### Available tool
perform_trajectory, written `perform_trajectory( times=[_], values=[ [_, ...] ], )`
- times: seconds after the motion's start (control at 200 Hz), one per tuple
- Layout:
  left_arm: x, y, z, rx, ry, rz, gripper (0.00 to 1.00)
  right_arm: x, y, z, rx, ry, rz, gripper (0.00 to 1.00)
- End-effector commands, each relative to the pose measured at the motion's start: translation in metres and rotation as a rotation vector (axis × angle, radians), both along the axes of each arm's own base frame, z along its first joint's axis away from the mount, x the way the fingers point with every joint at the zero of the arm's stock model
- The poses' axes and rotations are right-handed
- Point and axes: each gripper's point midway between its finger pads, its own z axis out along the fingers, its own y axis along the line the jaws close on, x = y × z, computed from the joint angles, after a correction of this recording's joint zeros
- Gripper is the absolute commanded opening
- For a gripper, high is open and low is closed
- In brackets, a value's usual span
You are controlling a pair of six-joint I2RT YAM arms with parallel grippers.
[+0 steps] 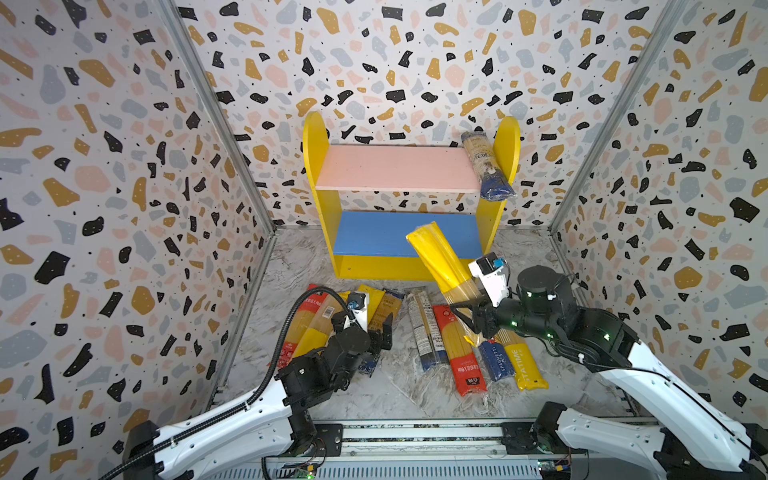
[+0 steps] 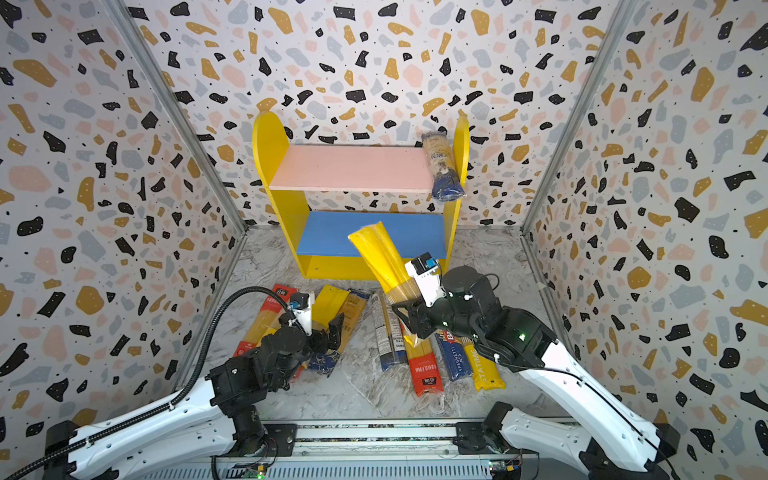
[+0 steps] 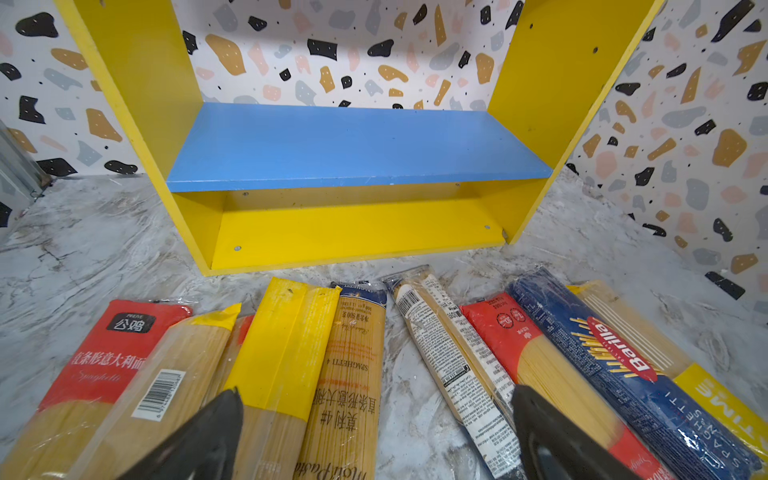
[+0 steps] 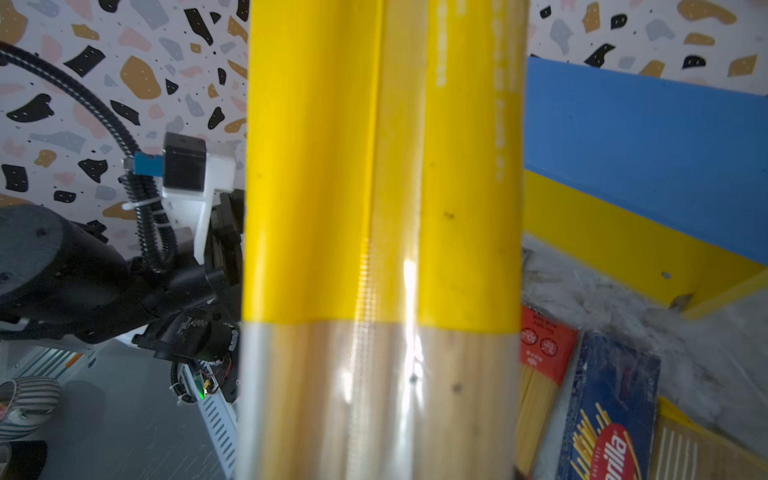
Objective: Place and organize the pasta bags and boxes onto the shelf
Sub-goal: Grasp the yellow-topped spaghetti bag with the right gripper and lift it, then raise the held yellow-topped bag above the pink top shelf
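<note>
Marbled worktop (image 1: 399, 390) before the shelf (image 1: 316, 141) carries spaghetti packs (image 1: 462, 353), the right gripper (image 1: 471, 316) clamps a yellow-ended pack (image 1: 436, 253) tilted toward the shelf's blue board (image 1: 374, 232), the left gripper (image 3: 376, 390) gaping above the packs.

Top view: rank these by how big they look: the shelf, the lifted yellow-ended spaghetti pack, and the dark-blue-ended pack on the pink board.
1. shelf
2. lifted yellow-ended spaghetti pack
3. dark-blue-ended pack on the pink board
The lifted pack sits nearer the camera, so those two packs may really be alike in size.
</note>
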Motion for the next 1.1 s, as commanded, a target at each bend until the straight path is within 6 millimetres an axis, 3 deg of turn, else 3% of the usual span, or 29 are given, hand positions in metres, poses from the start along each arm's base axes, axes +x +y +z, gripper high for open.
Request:
perform_trajectory(
  times=[0.0,0.18,0.38,0.626,0.916,1.096],
  values=[
    [0.0,0.005,0.019,-0.029,-0.035,0.023,0.99,0.01,0.002,0.107,0.182,-0.276,-0.013,0.29],
    [0.001,0.003,0.023,-0.035,-0.036,0.019,1.0,0.043,0.012,0.157,0.154,-0.423,-0.099,0.29],
    [-0.001,0.006,0.038,-0.061,-0.05,0.025,0.99,0.079,0.016,0.192,0.122,-0.56,-0.214,0.3],
    [-0.005,0.02,0.042,-0.055,-0.067,0.045,1.0,0.117,0.018,0.22,0.106,-0.702,-0.376,0.29],
    [-0.003,0.012,0.037,-0.061,-0.069,0.029,1.0,0.153,0.036,0.251,0.083,-0.812,-0.468,0.29],
    [-0.004,0.011,0.037,-0.073,-0.065,0.024,1.0,0.172,0.022,0.276,0.099,-0.9,-0.585,0.3]
  ],
)
